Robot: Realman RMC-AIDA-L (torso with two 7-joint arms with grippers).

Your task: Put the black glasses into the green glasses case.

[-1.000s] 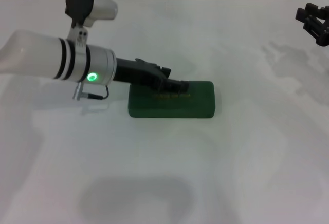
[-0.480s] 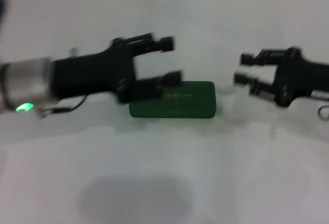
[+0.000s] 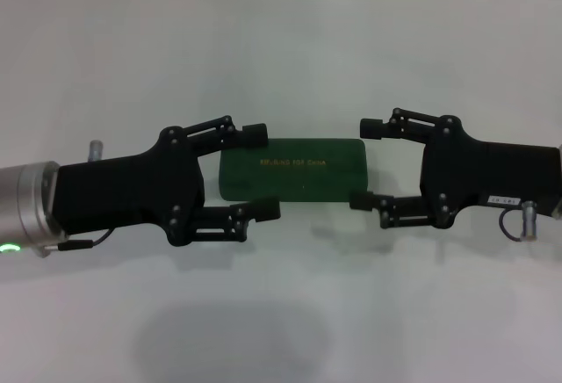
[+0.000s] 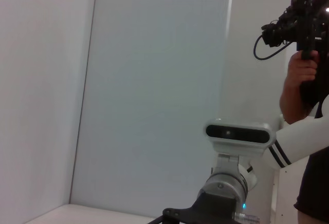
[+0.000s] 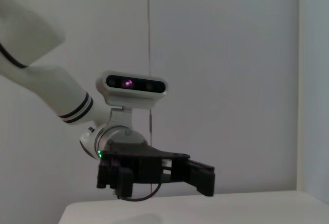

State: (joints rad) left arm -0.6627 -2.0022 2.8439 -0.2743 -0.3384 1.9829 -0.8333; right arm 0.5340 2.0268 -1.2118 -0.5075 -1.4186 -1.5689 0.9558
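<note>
**Closed green case flanked by both open grippers, glasses not in view**

The green glasses case is lying flat and shut on the white table, gold lettering on the lid facing up. It is looking like a rigid hard shell with rounded corners and a smooth surface, so probably light, stiff and a bit slippery; pinching across the short edges or bracing one end while working the lid seam seems the safest hold. The black glasses are not showing in any view, so they may be sitting inside the closed case or lying out of frame, cannot tell which. If they turn up, thin frames and lenses would be calling for a gentle grip at the bridge or frame, not the temples.

The left gripper is hovering at the case's left end with jaws spread wide, the case corner sitting between the fingertips; contact cannot be told. The right gripper is mirroring it at the right end, jaws also wide apart, tips just beside the case.

Versus a second ago: the left gripper was resting on the lid and the right one was parked far off at the edge; half a second ago the left was lifting back off the case and the right was swinging in, and now both are level, facing each other across the case. The case itself is not shifting
</note>
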